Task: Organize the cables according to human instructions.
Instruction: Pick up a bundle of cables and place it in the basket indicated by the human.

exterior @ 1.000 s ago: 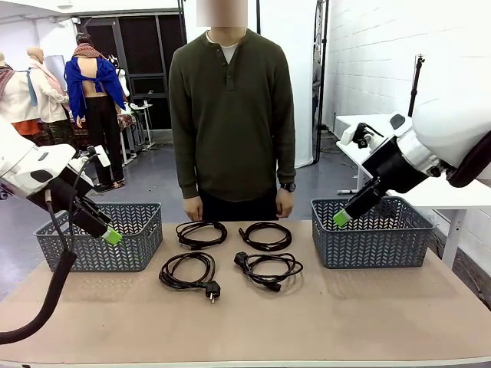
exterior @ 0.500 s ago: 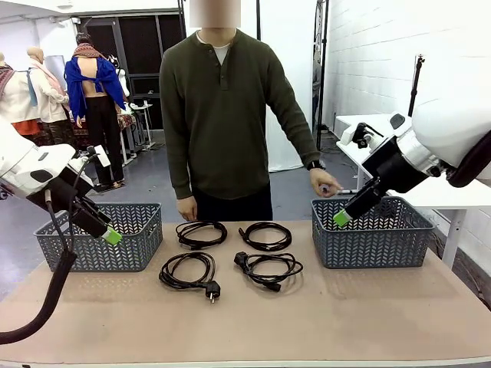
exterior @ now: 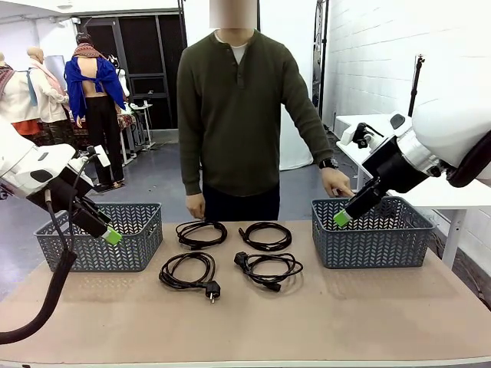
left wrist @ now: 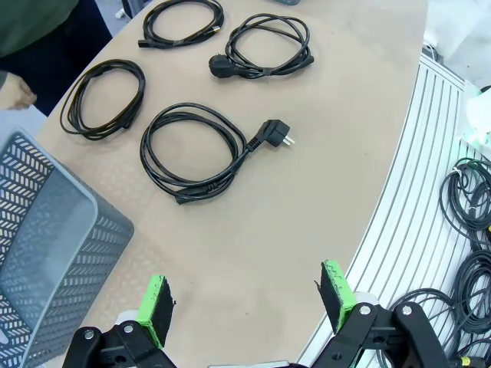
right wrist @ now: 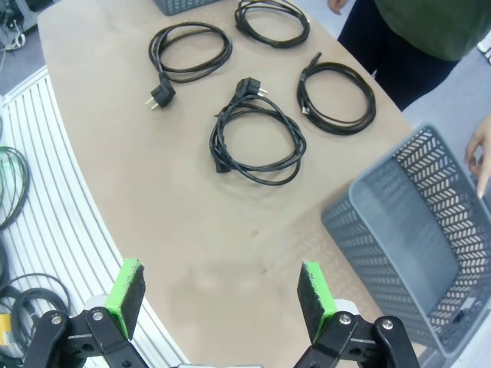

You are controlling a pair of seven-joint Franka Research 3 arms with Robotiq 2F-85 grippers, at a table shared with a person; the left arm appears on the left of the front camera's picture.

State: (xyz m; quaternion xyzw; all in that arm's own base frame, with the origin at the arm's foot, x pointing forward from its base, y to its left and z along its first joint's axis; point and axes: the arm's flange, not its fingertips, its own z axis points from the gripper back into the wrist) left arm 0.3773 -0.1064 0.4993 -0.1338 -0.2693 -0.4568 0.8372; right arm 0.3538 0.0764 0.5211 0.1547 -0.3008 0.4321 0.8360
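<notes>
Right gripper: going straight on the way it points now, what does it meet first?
Probably the right gripper meets the bare brown tabletop, just short of the nearest loose coil of black power cord. The grey plastic basket stands off to one side. Depth is unclear, so perhaps the cord.

Four thin black cables lie flat on the table (exterior: 345, 322), each wound in a loose round coil, set two by two and apart from one another. Take the block's middle as the dial, with 12 at the far edge. The 11 o'clock cable (exterior: 198, 245) and the 1 o'clock cable (exterior: 265, 248) are tidy rings. The 7 o'clock cable (exterior: 184, 284) trails a round plug (exterior: 212, 290) toward 5 o'clock. The 5 o'clock cable (exterior: 268, 278) is looser, its loops crossing, with a black plug (exterior: 241, 259) at its 10 o'clock.
</notes>
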